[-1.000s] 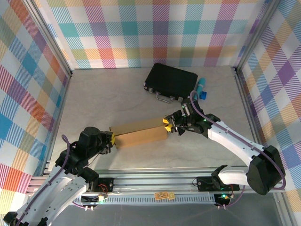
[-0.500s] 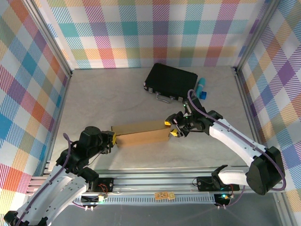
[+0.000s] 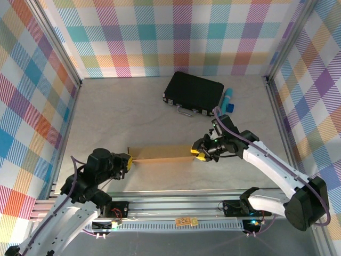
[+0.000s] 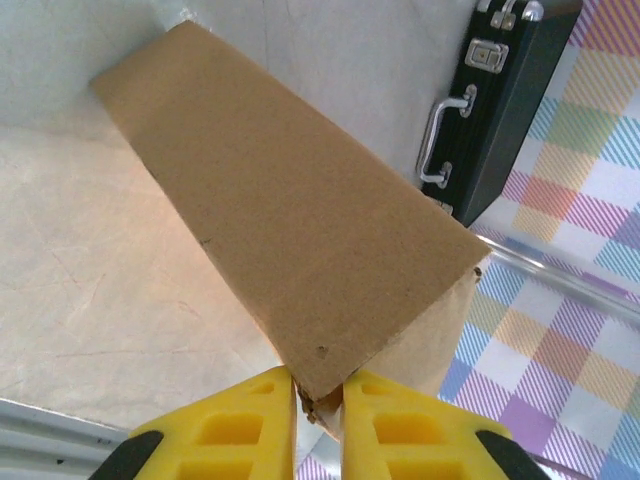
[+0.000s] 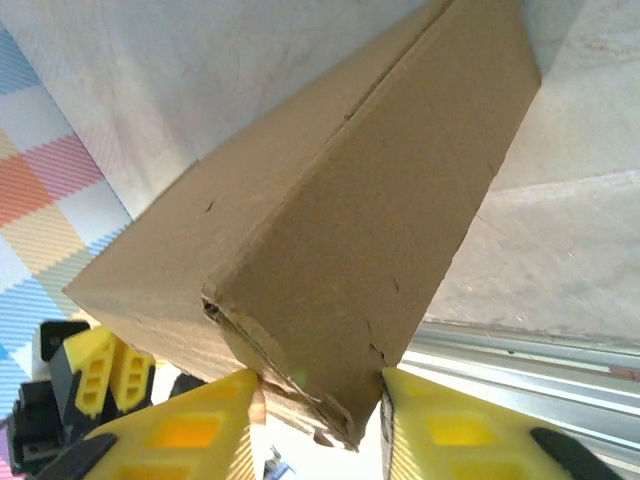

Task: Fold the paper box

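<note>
1. The left gripper (image 4: 318, 395) is pinched shut on a thin cardboard edge at one end of the paper box (image 4: 290, 230). Its yellow fingers (image 4: 235, 430) press that edge from both sides, which the left wrist view shows up close.
2. The right gripper (image 5: 315, 400) has the opposite end of the paper box (image 5: 330, 220) between its fingers. That frayed corner fills the gap between them, so it reads as a grip. The right wrist view also looks along the box to the left gripper (image 5: 95, 375) at the far end.
3. The overhead view shows the layout that the wrist views do not. The paper box (image 3: 160, 153) lies as a long narrow brown shape across the near middle of the table (image 3: 117, 112), held between the left gripper (image 3: 127, 160) and the right gripper (image 3: 196, 153). Whether its underside touches the table cannot be told.
4. The left arm rises from the near left corner and points its wrist rightward at the box's left end. The right arm runs up from the near right corner, bends at the elbow and reaches leftward to the box's right end.
5. There are two arms, two grippers and one box. One black case (image 3: 193, 93) with a metal handle lies well behind the box, and the left wrist view shows its latches (image 4: 486, 55). One blue object (image 3: 229, 100) lies just beside the case on its right.
</note>
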